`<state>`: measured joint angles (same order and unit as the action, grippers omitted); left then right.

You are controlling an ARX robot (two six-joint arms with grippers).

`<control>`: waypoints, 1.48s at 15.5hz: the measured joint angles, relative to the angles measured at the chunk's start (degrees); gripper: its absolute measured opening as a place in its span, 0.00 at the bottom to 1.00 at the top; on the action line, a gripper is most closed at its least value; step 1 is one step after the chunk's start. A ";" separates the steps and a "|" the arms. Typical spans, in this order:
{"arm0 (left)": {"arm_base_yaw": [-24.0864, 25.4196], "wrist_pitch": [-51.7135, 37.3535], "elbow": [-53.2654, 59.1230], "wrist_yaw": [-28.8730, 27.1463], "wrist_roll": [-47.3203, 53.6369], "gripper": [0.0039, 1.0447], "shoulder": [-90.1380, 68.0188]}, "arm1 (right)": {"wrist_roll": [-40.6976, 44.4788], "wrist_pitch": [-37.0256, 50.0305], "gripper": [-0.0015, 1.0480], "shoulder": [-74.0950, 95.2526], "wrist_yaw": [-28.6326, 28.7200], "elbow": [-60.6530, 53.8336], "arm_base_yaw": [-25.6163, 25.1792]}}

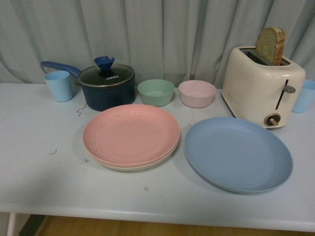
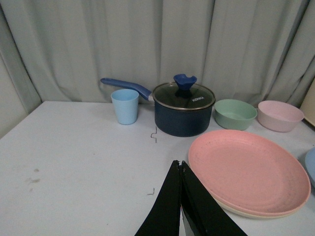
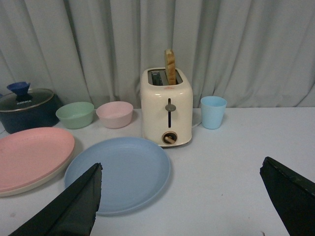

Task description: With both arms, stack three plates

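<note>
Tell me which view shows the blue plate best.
Front view: the blue plate lies whole, unobstructed. Right wrist view: the right pincer hides some rim. Left wrist view: only a sliver.

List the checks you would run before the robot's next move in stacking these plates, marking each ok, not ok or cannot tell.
1. Pink plate sits on beige plate: ok.
2. Blue plate bare, nothing on it: ok.
3. Right jaws open for a grasp: ok.
4. Left jaws open: not ok, shut.
5. Blue plate apart from toaster: cannot tell.
</note>
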<state>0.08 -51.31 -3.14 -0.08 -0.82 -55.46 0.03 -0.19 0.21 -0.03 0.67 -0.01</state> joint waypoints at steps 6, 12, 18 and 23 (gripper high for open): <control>-0.04 15.69 2.47 0.04 0.02 0.01 18.69 | 0.00 0.00 0.94 0.00 0.00 0.00 0.00; -0.04 28.46 2.49 0.04 0.00 0.01 32.54 | 0.00 -0.02 0.94 0.00 0.00 0.00 0.00; -0.04 37.40 2.51 0.04 0.02 0.01 41.59 | 0.00 -0.02 0.94 0.00 0.00 0.00 0.00; -0.04 50.07 2.47 0.17 0.02 0.01 50.99 | 0.00 -0.02 0.94 0.00 0.00 0.00 0.00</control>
<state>0.03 -1.23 -0.67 0.10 -0.80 -4.47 0.03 -0.21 0.21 -0.03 0.67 -0.01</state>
